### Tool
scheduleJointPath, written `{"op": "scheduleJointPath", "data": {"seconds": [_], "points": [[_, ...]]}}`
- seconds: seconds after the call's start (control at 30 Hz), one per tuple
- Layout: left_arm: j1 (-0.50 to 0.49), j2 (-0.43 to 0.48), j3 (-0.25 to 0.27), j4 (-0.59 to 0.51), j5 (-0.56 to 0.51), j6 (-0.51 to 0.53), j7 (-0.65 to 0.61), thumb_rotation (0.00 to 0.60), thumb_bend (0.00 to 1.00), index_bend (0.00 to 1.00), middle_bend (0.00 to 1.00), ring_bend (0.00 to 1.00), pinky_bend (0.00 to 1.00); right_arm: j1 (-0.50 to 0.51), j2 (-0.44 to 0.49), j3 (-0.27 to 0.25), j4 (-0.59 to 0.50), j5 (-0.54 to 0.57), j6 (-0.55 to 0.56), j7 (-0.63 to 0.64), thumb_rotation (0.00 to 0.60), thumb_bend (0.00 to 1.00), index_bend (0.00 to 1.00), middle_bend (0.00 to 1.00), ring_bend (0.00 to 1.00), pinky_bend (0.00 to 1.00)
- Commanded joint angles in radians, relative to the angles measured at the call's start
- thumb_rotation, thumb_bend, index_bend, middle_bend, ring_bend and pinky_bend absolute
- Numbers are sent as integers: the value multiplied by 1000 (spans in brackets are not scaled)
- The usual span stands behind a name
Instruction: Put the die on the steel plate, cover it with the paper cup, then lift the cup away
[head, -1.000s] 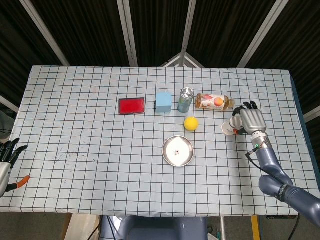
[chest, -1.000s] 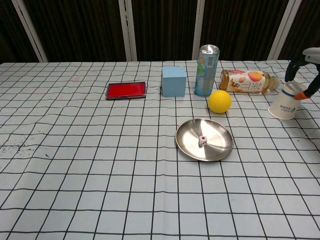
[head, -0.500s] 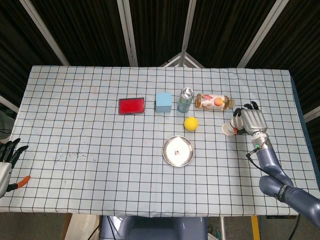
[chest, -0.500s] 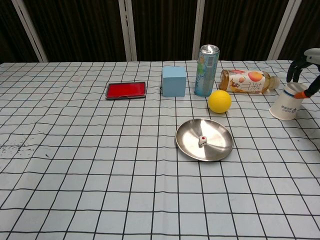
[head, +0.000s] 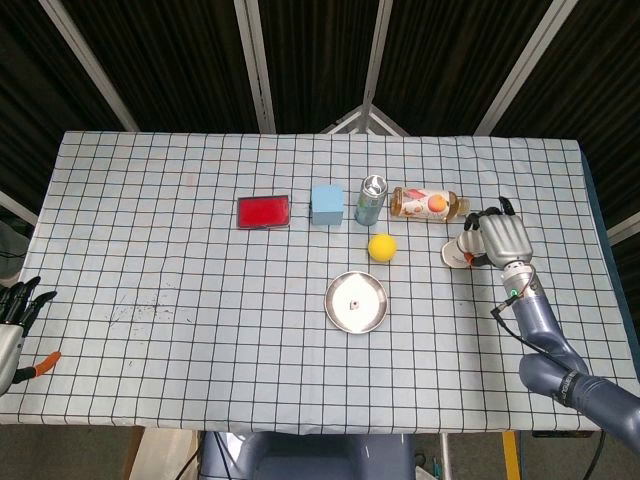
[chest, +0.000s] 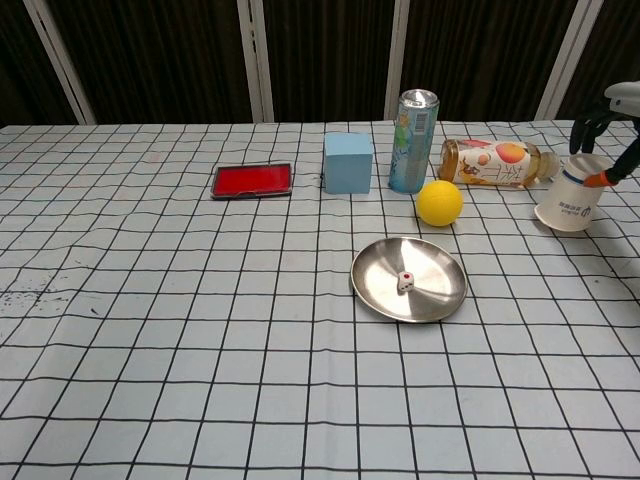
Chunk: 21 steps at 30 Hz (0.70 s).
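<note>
Head view is showing the right robot hand (head: 503, 240) at the right side of the table (head: 150, 220), with its fingers wrapped around the paper cup (head: 459, 251). Compared with one second ago, the cup is sitting a little higher and nearer to the lying bottle (head: 428, 204), with its open mouth tilting toward the steel plate (head: 357, 302). The die (head: 355, 299) is already resting in the plate, so the first step is looking done. The left robot hand (head: 18, 305) is hanging at the table's left edge with fingers spread, holding nothing.

Chest view is showing the same change more clearly: the paper cup (chest: 571, 196) is now tilting and its rim is rising from the cloth, where before it was standing lower. Only some dark fingers (chest: 583, 121) of the right robot hand are visible at the frame's edge, pinching the cup's upper part. The die (chest: 405, 283) is lying near the middle of the steel plate (chest: 440, 295), just in front of the yellow ball (chest: 439, 202). I judge that the cup is being picked up for carrying over the die; the covering is not yet done.
</note>
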Motion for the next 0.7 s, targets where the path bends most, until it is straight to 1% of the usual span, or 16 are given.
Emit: {"op": "scheduleJointPath", "data": {"seconds": [0.03, 0.1, 0.27, 0.3, 0.4, 0.47, 0.6, 0.7], "points": [[2, 3, 1, 1, 3, 5, -8, 600, 293, 150, 0, 0, 23, -3, 60, 11, -109, -13, 37, -32, 600, 329, 492, 509, 249, 0], [3, 5, 1, 1, 5, 7, -15, 600, 293, 150, 0, 0, 23, -4, 95, 16, -178, -10, 49, -55, 600, 332, 491, 509, 249, 0], [5, 13, 4, 3, 14, 12, -37, 600, 294, 150, 0, 0, 24, -8, 193, 24, -398, 6, 89, -149, 600, 345, 498, 511, 249, 0], [6, 15, 6, 4, 18, 15, -44, 600, 294, 150, 0, 0, 24, -9, 213, 25, -460, 16, 106, -182, 600, 351, 502, 513, 249, 0], [8, 19, 8, 6, 25, 20, -58, 600, 293, 150, 0, 0, 24, -11, 243, 22, -579, 41, 141, -257, 600, 370, 505, 514, 250, 0], [10, 23, 10, 8, 28, 24, -69, 600, 293, 150, 0, 0, 24, -10, 253, 14, -676, 63, 187, -337, 600, 373, 505, 514, 250, 0], [10, 25, 10, 12, 30, 25, -80, 600, 294, 150, 0, 0, 24, -4, 241, 8, -780, 105, 236, -411, 600, 374, 505, 514, 249, 0], [10, 26, 11, 14, 32, 24, -83, 600, 294, 150, 0, 0, 23, 7, 226, 5, -812, 134, 236, -419, 600, 374, 505, 514, 249, 0]]}}
